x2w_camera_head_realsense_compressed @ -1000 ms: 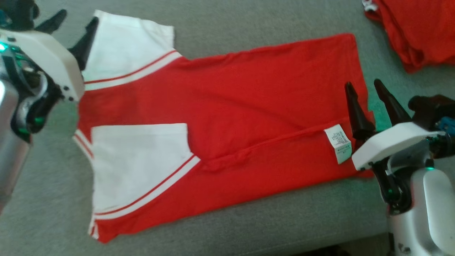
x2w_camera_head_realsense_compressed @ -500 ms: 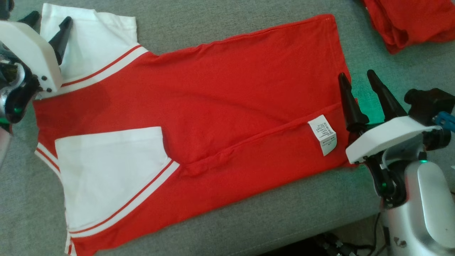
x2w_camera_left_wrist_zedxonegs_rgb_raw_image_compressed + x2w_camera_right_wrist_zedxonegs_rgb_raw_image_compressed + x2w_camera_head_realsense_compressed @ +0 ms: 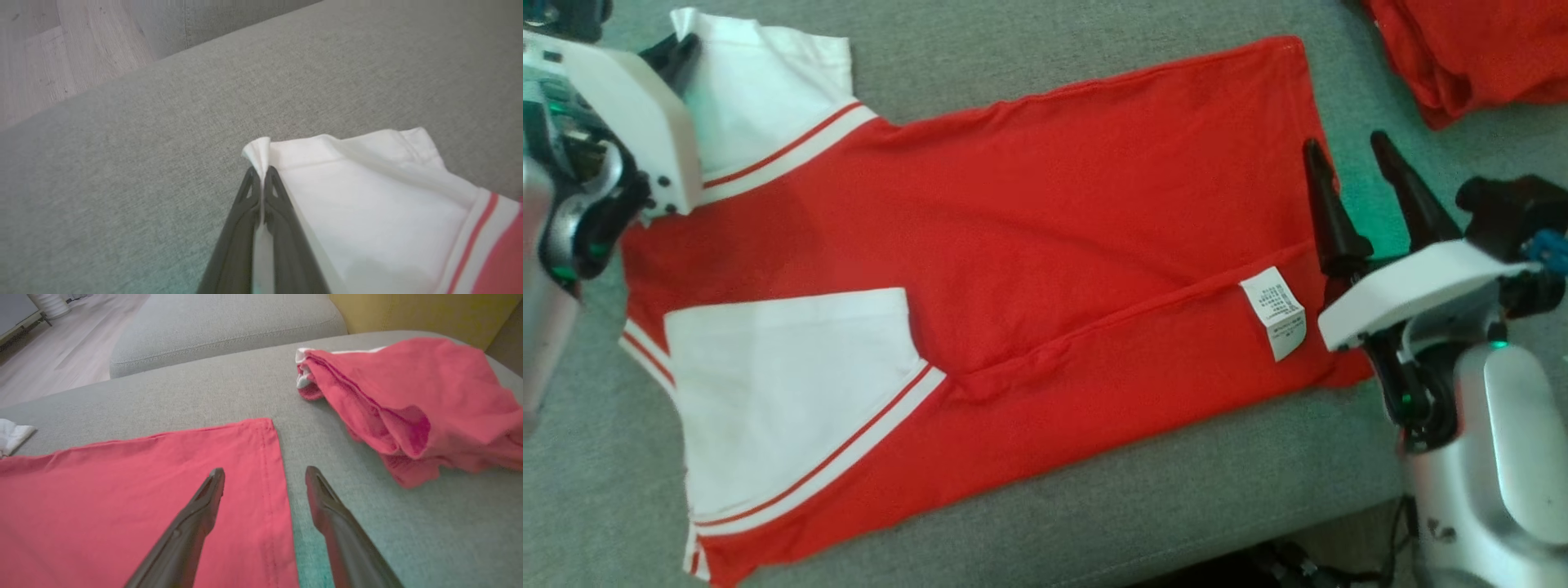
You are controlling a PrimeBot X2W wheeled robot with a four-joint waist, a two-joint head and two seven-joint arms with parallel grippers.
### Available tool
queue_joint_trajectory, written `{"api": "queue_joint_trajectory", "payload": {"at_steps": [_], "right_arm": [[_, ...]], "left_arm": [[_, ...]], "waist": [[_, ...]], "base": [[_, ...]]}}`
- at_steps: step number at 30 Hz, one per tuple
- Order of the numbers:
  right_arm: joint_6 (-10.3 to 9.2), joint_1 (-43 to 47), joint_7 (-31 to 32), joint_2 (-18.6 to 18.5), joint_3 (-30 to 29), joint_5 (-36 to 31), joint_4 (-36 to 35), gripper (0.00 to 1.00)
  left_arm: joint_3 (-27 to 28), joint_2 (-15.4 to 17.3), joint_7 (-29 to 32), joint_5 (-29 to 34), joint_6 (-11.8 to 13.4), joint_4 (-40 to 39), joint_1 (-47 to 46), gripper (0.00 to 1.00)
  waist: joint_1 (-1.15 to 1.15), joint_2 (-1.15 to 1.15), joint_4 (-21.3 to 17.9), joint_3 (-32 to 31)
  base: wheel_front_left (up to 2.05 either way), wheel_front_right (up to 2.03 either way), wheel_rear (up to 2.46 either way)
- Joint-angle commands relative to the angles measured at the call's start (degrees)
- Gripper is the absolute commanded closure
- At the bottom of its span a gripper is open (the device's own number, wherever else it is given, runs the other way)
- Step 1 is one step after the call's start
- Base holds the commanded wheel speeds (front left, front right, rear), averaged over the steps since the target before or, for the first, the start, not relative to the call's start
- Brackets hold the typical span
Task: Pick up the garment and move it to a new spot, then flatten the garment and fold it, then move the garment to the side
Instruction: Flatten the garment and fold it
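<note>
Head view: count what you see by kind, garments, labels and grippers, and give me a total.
Garments: 2, the flat red and white shirt and the bunched red garment
Care label: 1, on the shirt
Grippers: 2, left gripper shut on the shirt, right gripper open
Total: 5

the left tool [image 3: 261, 176] and right tool [image 3: 1346, 145] are each made of two long black tapered fingers [image 3: 192, 522], capped by white angular housings [image 3: 1413, 290]. silver forearms [image 3: 1503, 465], black joints [image 3: 1421, 408], dark screws [image 3: 663, 183] and green lights [image 3: 1494, 345] are seen.
</note>
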Motion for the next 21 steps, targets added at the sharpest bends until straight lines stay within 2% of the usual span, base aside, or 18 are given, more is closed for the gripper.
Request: {"api": "queue_joint_trajectory", "payload": {"at_steps": [1, 10, 18, 21], "right_arm": [[0.39, -1.65, 0.26, -0.41, 0.89, -1.08, -1.69, 0.0], [0.39, -7.7, 5.89, -1.23, -1.32, -6.51, 1.23, 0.0], [0.39, -16.65, 13.2, -5.86, -3.74, -8.72, 12.09, 0.0], [0.39, -18.75, 14.95, -6.29, -4.16, -9.12, 15.82, 0.0]], "left_arm": [[2.05, 1.54, -1.88, 0.75, 0.27, -1.19, -1.42, 1.0], [3.27, -0.68, -10.7, 1.43, -0.01, -3.15, -1.11, 1.0], [2.76, -1.86, -14.45, 1.87, 0.21, -9.81, 0.8, 1.0], [2.34, -2.35, -14.62, 1.95, 0.52, -11.52, 1.19, 1.0]], "waist": [[0.0, 0.0, 0.77, -0.75], [0.0, 0.0, 4.68, -3.81], [0.0, 0.0, 9.01, -3.57], [0.0, 0.0, 9.83, -3.02]], "base": [[0.0, 0.0, 0.0], [0.0, 0.0, 0.0], [0.0, 0.0, 0.0], [0.0, 0.0, 0.0]]}}
